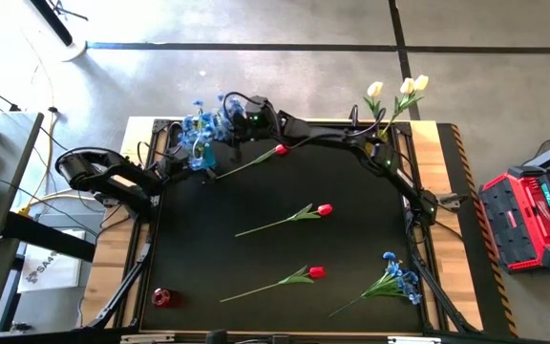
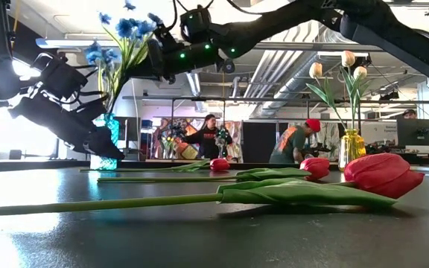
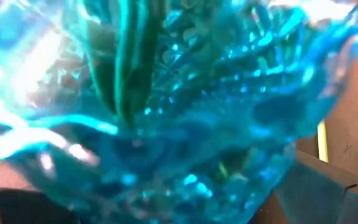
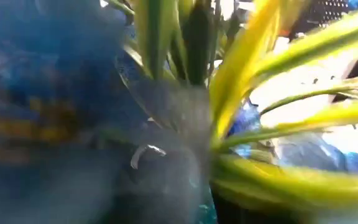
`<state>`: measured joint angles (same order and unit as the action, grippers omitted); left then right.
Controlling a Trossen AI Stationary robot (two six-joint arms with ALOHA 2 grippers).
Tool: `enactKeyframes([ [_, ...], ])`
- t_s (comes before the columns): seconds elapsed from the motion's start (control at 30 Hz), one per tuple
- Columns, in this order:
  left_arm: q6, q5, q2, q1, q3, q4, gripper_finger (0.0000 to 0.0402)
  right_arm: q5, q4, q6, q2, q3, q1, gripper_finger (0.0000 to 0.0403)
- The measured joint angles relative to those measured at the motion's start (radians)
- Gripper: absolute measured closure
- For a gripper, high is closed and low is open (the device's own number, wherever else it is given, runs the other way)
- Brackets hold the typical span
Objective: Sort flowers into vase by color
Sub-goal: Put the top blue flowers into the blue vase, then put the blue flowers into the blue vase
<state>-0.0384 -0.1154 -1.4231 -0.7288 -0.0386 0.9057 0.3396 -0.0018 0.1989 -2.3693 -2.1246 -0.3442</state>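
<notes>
blue spray [image 1: 201,122]: stems down in blue glass vase [image 1: 200,155] at bench [image 1: 351,258] far-left corner; light, floppy, take mid-stem | my right hand [image 1: 225,119] among its blossoms, grip state unclear | my left hand [image 1: 175,164] spread around vase base | red tulips [image 1: 324,209] and another blue spray [image 1: 396,278] lie loose on bench

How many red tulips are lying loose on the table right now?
3: one near the blue vase, one mid-table, one toward the front edge. None look hidden.
</notes>
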Motion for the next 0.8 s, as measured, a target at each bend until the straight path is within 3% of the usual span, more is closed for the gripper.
enactKeyframes([
  [0.37,0.009,-0.024,0.003,0.0,0.0,0.006,0.0058,0.005,-0.024,0.0,0.022,0.002,-0.003,0.0265],
  [0.8,0.027,-0.033,0.003,0.0,0.0,0.009,0.0058,0.009,-0.017,0.002,0.041,0.0,-0.003,0.0269],
])
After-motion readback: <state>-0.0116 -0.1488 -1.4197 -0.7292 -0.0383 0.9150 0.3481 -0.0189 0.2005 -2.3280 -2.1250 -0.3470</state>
